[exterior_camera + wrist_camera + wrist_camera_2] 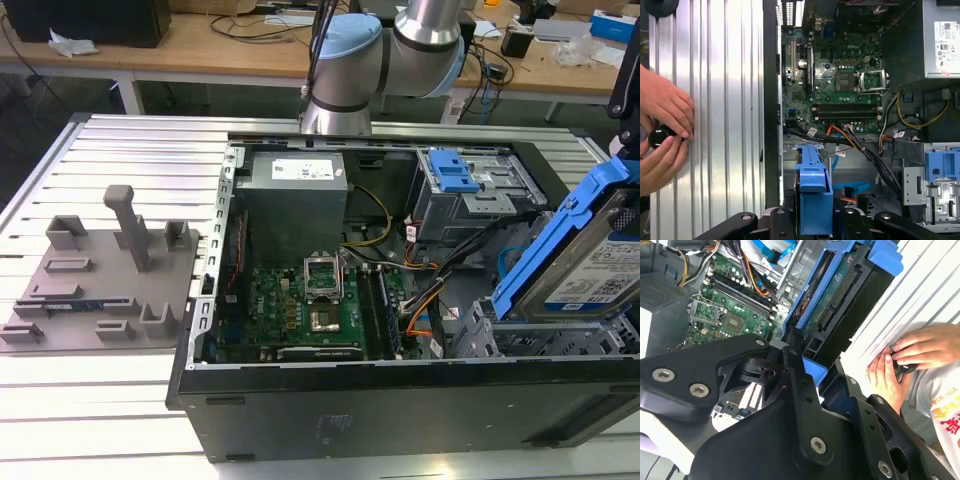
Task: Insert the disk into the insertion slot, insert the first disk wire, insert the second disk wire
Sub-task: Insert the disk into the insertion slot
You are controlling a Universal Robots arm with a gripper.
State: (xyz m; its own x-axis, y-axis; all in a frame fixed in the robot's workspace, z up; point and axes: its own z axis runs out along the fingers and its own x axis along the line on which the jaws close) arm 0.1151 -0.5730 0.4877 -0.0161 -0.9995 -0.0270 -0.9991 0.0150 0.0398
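Observation:
The disk [592,268], a silver drive with a white label in a bright blue carrier, hangs tilted above the case at the exterior view's right. My gripper [802,357] is shut on the carrier's blue end, which also shows as the blue carrier [813,192] between the black fingers in the first wrist view. The insertion slot [478,335], a grey perforated cage, lies just below the disk's lower edge. Black and orange wires [428,298] run loose between the motherboard and that cage.
The open black case [400,400] holds a green motherboard [305,300], a grey power-supply box [295,195] and a taller cage with a blue latch [455,180]. A person's hands [662,130] rest on the ribbed aluminium table beside the case. A grey fixture plate [100,285] sits at the exterior view's left.

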